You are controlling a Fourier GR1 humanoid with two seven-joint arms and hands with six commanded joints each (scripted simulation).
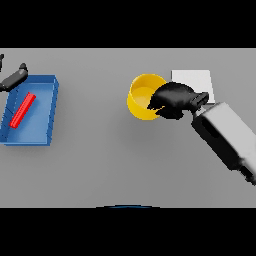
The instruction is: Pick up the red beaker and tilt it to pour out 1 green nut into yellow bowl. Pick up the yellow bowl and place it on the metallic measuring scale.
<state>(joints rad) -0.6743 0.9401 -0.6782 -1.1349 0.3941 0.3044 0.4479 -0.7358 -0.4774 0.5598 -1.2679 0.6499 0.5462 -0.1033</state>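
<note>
Two hands of mine show in the head view, and only one is at work. My right hand (172,100) sits toward three o'clock of the table's middle, its white and grey forearm running in from the lower right at about four o'clock. Its dark fingers are curled over the right side of the yellow bowl (142,96), wrapped on the rim where it faces three o'clock, so the hand is clamped on the bowl rather than spread. Part of the bowl's right wall is hidden behind my fingers; the rest of its rim and its inside show plainly, and I cannot make out any nut in it. Whether the bowl rests on the grey table (110,160) or is lifted off it I cannot tell. Just beyond my hand, between two and three o'clock from the bowl, lies the pale square measuring scale (192,79), its lower left part covered by my hand. My left hand (14,78) shows far off at nine o'clock, at the upper left corner of the blue tray (47,112), holding nothing; its fingers look loosely straight. Inside that tray lies a red bar-shaped object (23,109), slanted, well apart from the bowl.
</note>
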